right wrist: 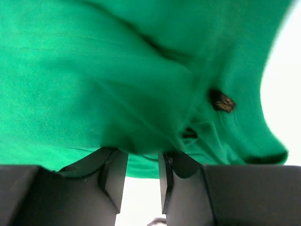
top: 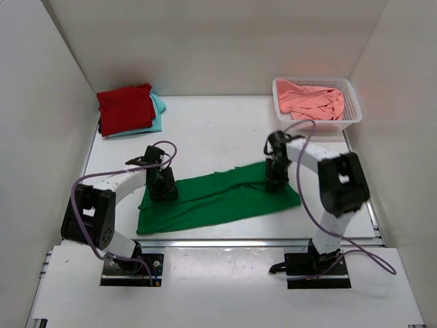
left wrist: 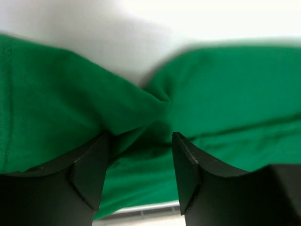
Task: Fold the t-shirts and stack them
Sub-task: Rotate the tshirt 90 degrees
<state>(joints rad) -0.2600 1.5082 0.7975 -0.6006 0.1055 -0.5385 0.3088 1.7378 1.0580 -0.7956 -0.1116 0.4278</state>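
text: none legible | green t-shirt [right wrist: 94,70] | small dark mark [right wrist: 222,101]: unreadable

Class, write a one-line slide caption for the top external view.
Left gripper and right gripper at a bright green cloth t-shirt; dark red t-shirt tops pale turquoise t-shirt behind.

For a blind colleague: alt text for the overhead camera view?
A green t-shirt lies in a long strip on the table, the left gripper and right gripper down near its ends. Behind: a red shirt atop a turquoise shirt, and a pink shirt in a basket.
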